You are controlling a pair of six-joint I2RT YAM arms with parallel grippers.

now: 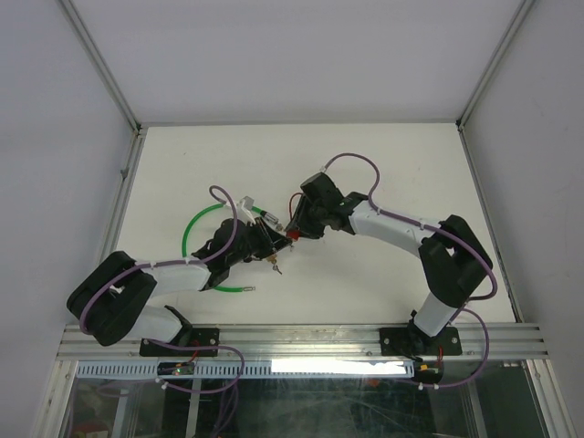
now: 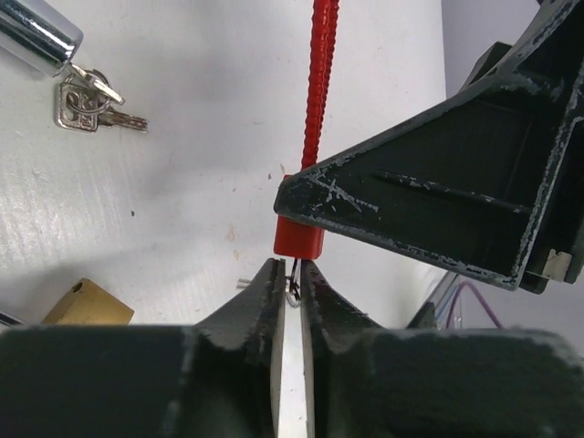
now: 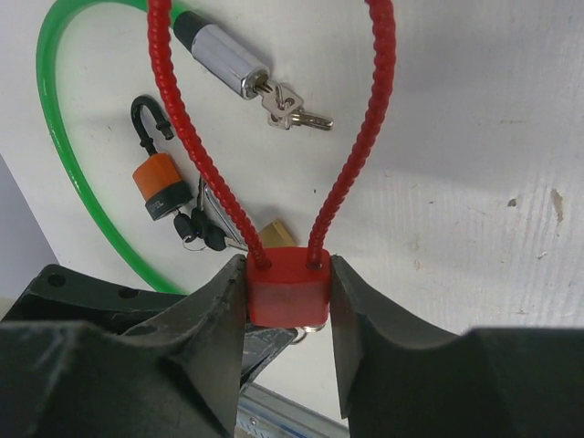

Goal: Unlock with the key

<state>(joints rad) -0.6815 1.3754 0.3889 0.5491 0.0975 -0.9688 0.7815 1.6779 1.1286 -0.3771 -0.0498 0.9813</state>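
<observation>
Right claw: my right claw is part open and clamped on the red lock body, one finger flat against each side face.
Red cable: the red cable rises from the top of the body in a loop, out past the top of the wrist view.
Left claw: my left claw is almost closed, with only a thin slit between its fingers. A small metal key is between the tips, not gripped.
Key position: it sits right under the lower edge of the red body, touching or nearly touching it.
Clearance between claws: very tight. My right finger overhangs the left tips at a slant, its scuffed edge just beside the red body.
Left side: crowded. The green cable curves there, with an orange padlock inside its arc and a brass padlock lying near my left claw.
Far-left: a chrome cylinder lies with spare keys at its end, apart from the red loop.
Open room: the white table runs bare from the claws to the far edge and the right wall.
Near edge: the metal rail carrying both bases closes off that side.
</observation>
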